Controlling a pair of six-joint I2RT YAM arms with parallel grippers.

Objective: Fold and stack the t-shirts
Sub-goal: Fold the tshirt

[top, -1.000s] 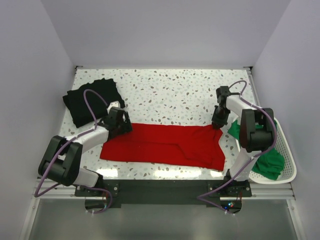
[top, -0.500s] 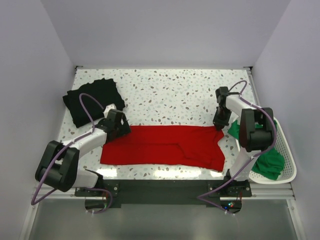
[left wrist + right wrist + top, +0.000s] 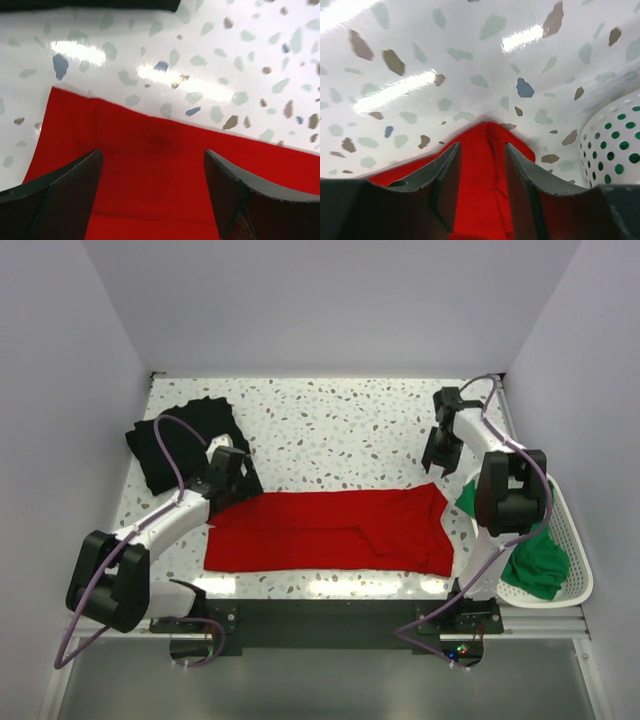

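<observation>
The red t-shirt (image 3: 330, 530) lies flat in a long folded band across the near middle of the table. My left gripper (image 3: 232, 478) is open just above its far left corner; in the left wrist view the fingers (image 3: 75, 185) stand wide apart over red cloth (image 3: 160, 170). My right gripper (image 3: 437, 462) is open just beyond the far right corner; the red corner (image 3: 487, 150) shows loose between the spread jaws. The black t-shirt (image 3: 185, 440) lies folded at the far left. The green t-shirt (image 3: 540, 565) sits in the basket, partly draped over its rim.
The white perforated basket (image 3: 578, 570) hangs off the table's right side; its wall shows in the right wrist view (image 3: 615, 145). The black shirt's edge runs along the top of the left wrist view (image 3: 100, 4). Speckled tabletop (image 3: 340, 430) stretches behind the red shirt.
The right gripper has moved toward the far side. The right gripper has let go of the red shirt's far right corner, which now lies flat. The left gripper has lifted off the cloth.
</observation>
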